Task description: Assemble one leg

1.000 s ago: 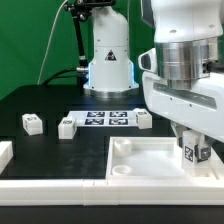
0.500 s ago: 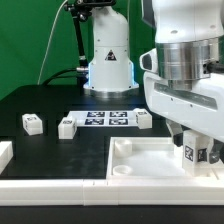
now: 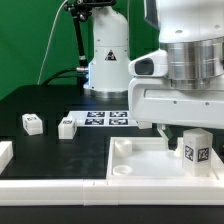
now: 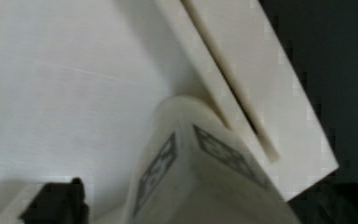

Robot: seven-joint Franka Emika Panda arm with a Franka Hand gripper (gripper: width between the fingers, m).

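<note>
The small white stubby plastic leg stands upright in a corner of the large white square panel with raised rim, black-and-white tags facing outward. The arm's bulky white housing sits just above the tool's tips. In the wrist view, the tool sits beside the leg; it is spread wide, not pinching.

The white Franka arm's base column stands upright at the back. Its broad white wrist housing fills the exterior view's right, hanging low. The two-finger gripper is mostly hidden; it is open.
</note>
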